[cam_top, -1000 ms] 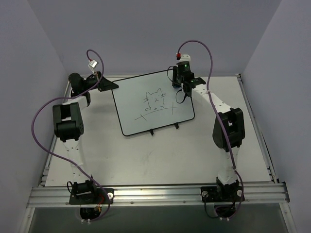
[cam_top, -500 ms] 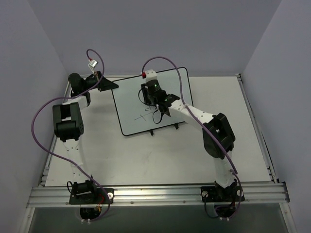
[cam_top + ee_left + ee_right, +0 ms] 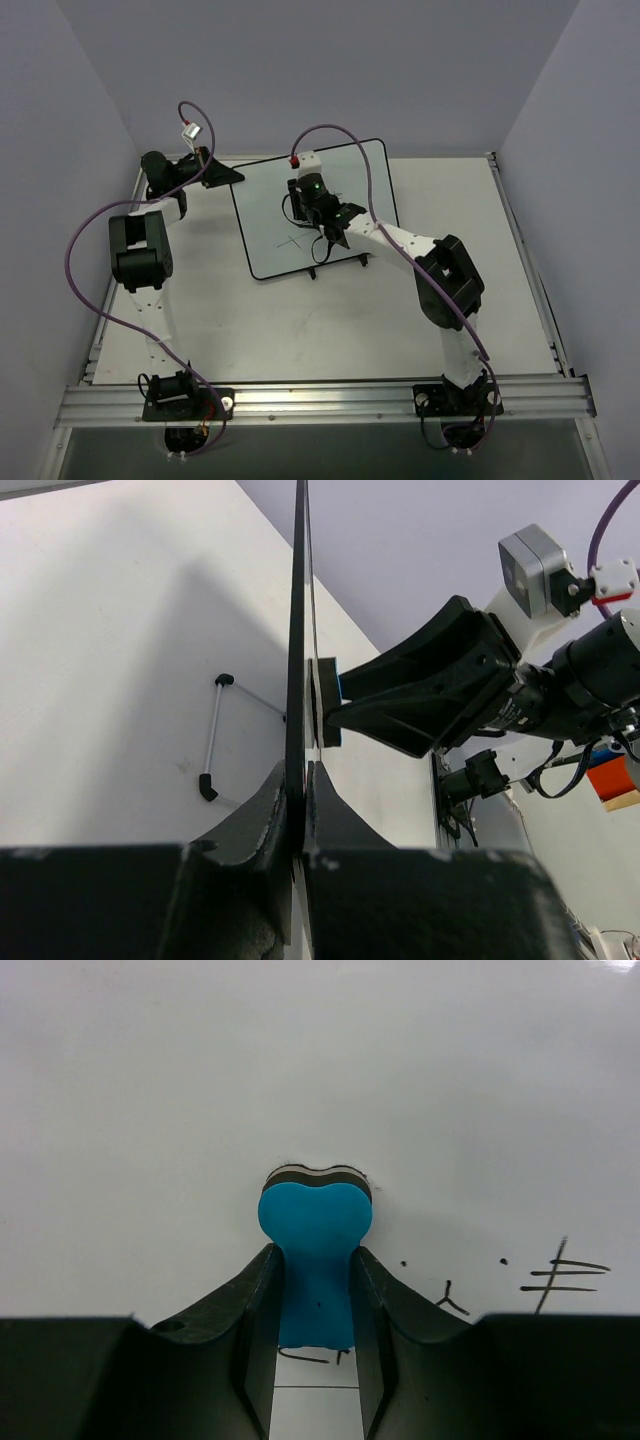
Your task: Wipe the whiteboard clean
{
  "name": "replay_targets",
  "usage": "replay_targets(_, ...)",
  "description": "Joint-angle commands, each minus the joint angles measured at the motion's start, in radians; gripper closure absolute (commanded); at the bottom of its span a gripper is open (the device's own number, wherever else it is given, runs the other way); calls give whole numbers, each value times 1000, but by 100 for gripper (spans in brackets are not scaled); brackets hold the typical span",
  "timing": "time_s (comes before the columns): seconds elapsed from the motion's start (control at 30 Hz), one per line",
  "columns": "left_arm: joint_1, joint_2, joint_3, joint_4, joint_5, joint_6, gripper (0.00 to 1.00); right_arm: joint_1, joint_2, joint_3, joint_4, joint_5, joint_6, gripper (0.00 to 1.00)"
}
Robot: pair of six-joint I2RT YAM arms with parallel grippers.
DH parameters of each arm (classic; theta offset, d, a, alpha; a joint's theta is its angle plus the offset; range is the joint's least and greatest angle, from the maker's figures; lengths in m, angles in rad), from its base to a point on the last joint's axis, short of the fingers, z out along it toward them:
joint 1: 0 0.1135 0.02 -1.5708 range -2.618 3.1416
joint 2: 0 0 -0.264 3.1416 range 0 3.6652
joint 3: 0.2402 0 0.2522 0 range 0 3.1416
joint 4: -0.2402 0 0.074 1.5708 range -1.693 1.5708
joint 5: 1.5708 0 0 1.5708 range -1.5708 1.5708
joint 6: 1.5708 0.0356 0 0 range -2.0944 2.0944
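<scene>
While the left claw (image 3: 298, 785) clamps the whiteboard (image 3: 266, 215), the outstretched right claw (image 3: 315, 1260) holds an eraser (image 3: 315, 1215) against it.

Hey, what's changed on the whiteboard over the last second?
The right gripper, shut on the blue eraser, swept left across the whiteboard, wiping off some of the drawn marks; many remain. The left gripper stayed clamped on the board's edge, and the board did not move.

No word, brand or number can be read; the large glossy white board with a thin black frame (image 3: 265, 205) bears only marker lines. A thin black cross (image 3: 292, 241) stands low on it; the right wrist view shows a hash-like sign (image 3: 560, 1272) and a small forked squiggle (image 3: 450, 1300).
</scene>
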Motion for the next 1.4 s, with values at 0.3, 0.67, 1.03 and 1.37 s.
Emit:
replay_targets(0.3,5,-58,26,193,13,63,98,-243,-58,-59,-44,109,34,100)
replay_targets(0.67,6,-61,27,204,12,56,98,-111,-44,-54,-3,15,28,100)
replay_targets(1.03,6,-63,29,219,12,42,98,69,-20,-107,117,49,75,100)
replay_targets(1.37,6,-64,26,242,9,26,98,-42,-26,-143,48,146,126,100)
